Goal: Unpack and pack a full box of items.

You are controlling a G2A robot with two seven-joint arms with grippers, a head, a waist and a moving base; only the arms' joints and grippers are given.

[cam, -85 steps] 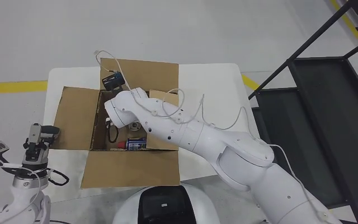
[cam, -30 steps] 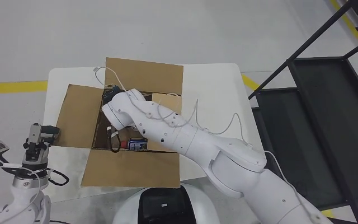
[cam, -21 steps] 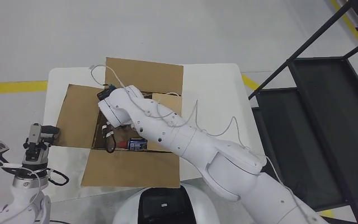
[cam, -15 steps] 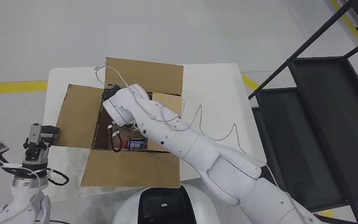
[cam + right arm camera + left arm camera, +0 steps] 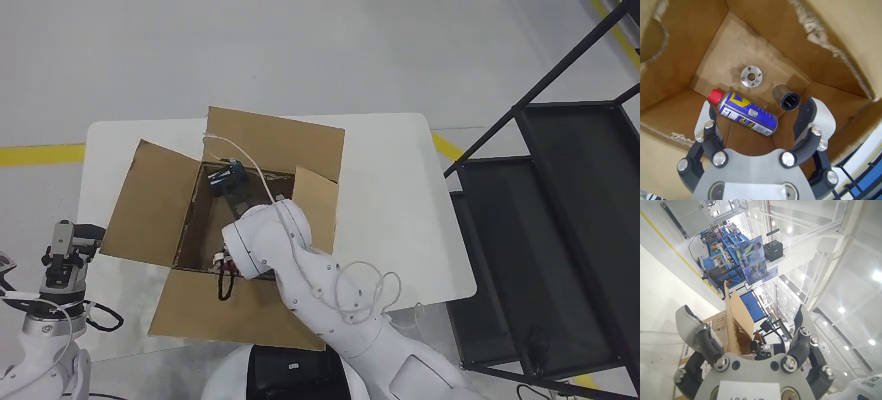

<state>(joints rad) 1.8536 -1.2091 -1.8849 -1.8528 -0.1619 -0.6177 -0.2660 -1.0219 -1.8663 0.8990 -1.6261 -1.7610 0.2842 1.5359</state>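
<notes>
Three items lie in the open box [image 5: 772, 28]: a spray can [image 5: 746, 113] on its side, a metal flange [image 5: 751, 76], a dark bushing [image 5: 786, 97]. The can looks light, rigid and slick, best taken across its middle. The right gripper [image 5: 758, 106] hangs above it, fingers [image 5: 805, 113] wide. The left gripper [image 5: 743, 313], also wide, sits left of the box.

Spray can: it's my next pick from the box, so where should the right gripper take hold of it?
Probably the can at mid-body, from straight above, right gripper spanning its width: it lies on its side on the box floor, close along one wall, only the long side toward the flange looking free.
</notes>
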